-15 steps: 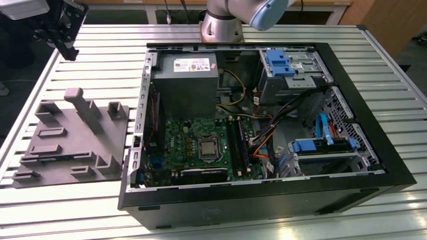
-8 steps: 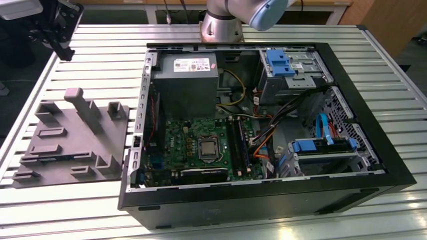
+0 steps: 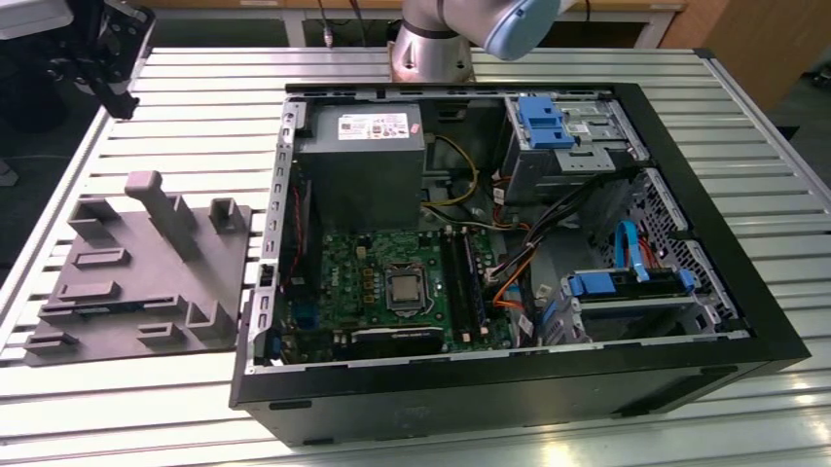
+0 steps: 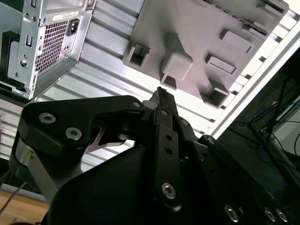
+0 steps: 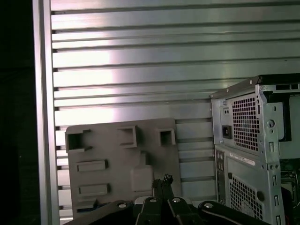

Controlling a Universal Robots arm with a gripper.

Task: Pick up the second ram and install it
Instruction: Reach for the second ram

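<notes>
In both wrist views my gripper (image 4: 161, 93) (image 5: 162, 180) hangs high over the slatted table, its two dark fingers pressed together and holding nothing. Below its tips lies the grey moulded fixture (image 4: 201, 42) (image 5: 122, 164), whose long holder has a thin dark stick in it. The second ram is in view, lying in that holder. In the exterior view the green motherboard (image 3: 377, 282) lies in the open computer case (image 3: 520, 384), with long black slots (image 3: 465, 277) beside the processor socket. I cannot tell whether a stick sits in them.
The grey power-supply box (image 3: 361, 165) fills the case's far corner, with blue drive brackets (image 3: 546, 122) and loose orange and black cables (image 3: 513, 282) toward the exterior view's right. The arm's base (image 3: 429, 49) stands behind the case. The fixture (image 3: 143, 272) lies at the exterior view's left.
</notes>
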